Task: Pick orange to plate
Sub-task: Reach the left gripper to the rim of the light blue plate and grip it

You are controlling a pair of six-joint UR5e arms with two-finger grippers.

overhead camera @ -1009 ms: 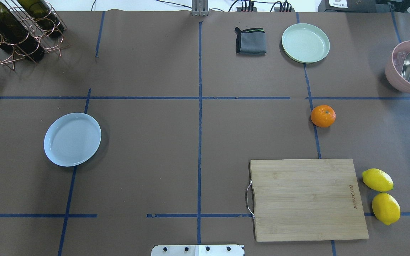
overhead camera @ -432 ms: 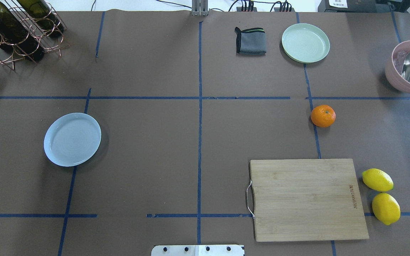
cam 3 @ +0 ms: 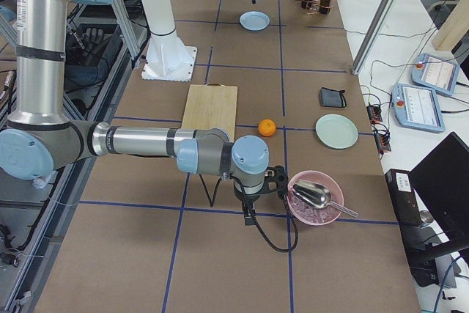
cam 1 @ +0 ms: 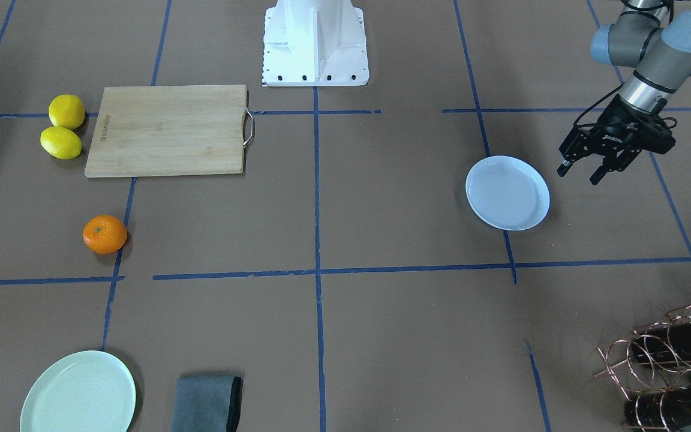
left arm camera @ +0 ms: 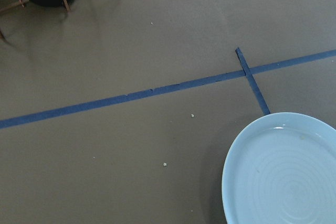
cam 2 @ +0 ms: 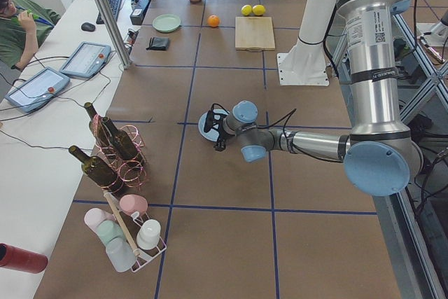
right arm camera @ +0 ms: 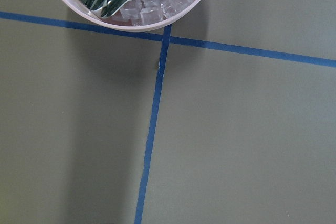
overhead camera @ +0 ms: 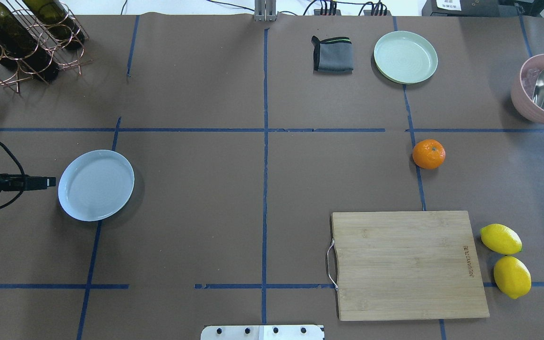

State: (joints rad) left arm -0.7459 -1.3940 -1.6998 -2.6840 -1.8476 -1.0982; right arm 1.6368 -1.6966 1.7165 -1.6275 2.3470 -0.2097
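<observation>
Orange (overhead camera: 428, 154): on the table (overhead camera: 196, 212) in the robot's right half, between mint plate (overhead camera: 405, 57) and board (overhead camera: 406, 264). Nothing touches it.

Left gripper (cam 1: 579, 173): fingers spread wide, nothing between them. It hangs just beside the plate (overhead camera: 96, 185), well apart from the orange.

Right gripper (cam 3: 249, 210): shows in one side view only, near the bowl (overhead camera: 527, 106). Its fingers stand wide open.

Step in hand (judged): reaching for the bluish plate, no grasp yet.

Method: descend tilted at the plate's edge with fingers wide, straddle its rim and close gently. The orange is round and will likely roll if nudged off-centre.

Count: 1 orange, 2 lemons (overhead camera: 500, 239), 2 plates (1 bluish, 1 mint), 1 board, 1 cloth (overhead camera: 332, 54), 1 bowl.
</observation>
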